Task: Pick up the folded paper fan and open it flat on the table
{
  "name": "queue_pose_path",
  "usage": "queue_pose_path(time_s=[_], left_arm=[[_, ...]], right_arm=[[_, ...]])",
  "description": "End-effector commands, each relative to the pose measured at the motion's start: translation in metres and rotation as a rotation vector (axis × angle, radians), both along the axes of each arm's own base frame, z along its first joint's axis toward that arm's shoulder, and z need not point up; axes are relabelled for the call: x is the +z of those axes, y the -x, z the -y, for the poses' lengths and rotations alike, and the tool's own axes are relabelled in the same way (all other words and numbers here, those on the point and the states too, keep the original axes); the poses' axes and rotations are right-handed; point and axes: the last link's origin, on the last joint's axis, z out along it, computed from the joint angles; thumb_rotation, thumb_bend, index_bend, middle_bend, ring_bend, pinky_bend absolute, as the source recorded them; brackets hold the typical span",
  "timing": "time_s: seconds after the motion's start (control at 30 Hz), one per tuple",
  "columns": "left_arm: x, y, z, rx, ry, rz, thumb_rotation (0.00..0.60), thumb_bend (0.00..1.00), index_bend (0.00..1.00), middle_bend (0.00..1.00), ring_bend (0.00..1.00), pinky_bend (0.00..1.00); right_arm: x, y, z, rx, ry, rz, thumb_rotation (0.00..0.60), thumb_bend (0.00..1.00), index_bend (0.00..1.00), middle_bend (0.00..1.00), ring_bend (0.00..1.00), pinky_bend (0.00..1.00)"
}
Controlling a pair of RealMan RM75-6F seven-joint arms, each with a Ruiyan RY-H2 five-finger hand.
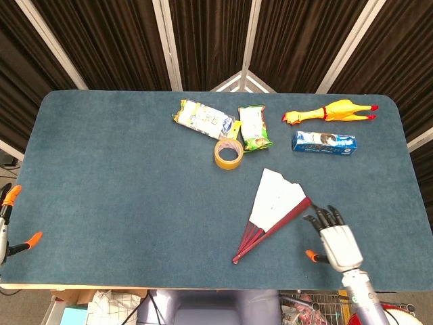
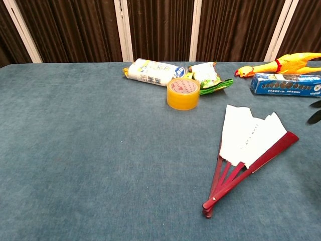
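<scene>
"Can you read anything on that stuff along the far edge of the table (image 2: 75, 150)?"

"Not really. The blue box (image 2: 287, 84) has a row of dots and some print, too small to make out. The white packet (image 2: 153, 72) has a blue round mark, unreadable."

"The green packet (image 2: 206, 77)? The tape roll (image 2: 183, 93)?"

"Printing on both, just blurred. The paper fan (image 2: 249, 142) has a faint line of tiny marks on its white leaf, illegible too."
</scene>
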Motion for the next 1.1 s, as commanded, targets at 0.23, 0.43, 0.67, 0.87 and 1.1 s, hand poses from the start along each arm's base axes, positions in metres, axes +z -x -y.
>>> queue_pose_path(time_s=[0.23, 0.43, 0.67, 0.87, 1.1], left_arm=[[0.000, 0.002, -0.002, 0.010, 0.001, 0.001, 0.600, 0.15, 0.12, 0.00, 0.00, 0.00], [0.000, 0.002, -0.004, 0.014, -0.002, 0.000, 0.600, 0.15, 0.12, 0.00, 0.00, 0.00], [-0.003, 0.002, -0.005, 0.020, 0.004, -0.009, 0.600, 0.15, 0.12, 0.00, 0.00, 0.00], [-0.005, 0.003, -0.006, 0.026, 0.008, -0.016, 0.600, 0.15, 0.13, 0.00, 0.00, 0.00], [-0.006, 0.002, -0.007, 0.030, 0.010, -0.023, 0.600, 0.15, 0.13, 0.00, 0.00, 0.00]], right_arm=[[-0.042, -0.002, 0.008, 0.038, -0.044, -0.021, 0.600, 0.13, 0.36, 0.13, 0.20, 0.10], [-0.055, -0.002, 0.017, 0.065, -0.034, -0.033, 0.600, 0.13, 0.38, 0.13, 0.20, 0.10], [-0.064, -0.009, 0.029, 0.105, -0.011, -0.021, 0.600, 0.16, 0.38, 0.13, 0.21, 0.10], [-0.071, -0.014, 0.038, 0.120, -0.007, -0.021, 0.600, 0.20, 0.41, 0.13, 0.22, 0.11], [-0.077, -0.014, 0.044, 0.121, -0.013, -0.018, 0.600, 0.23, 0.43, 0.13, 0.22, 0.12]])
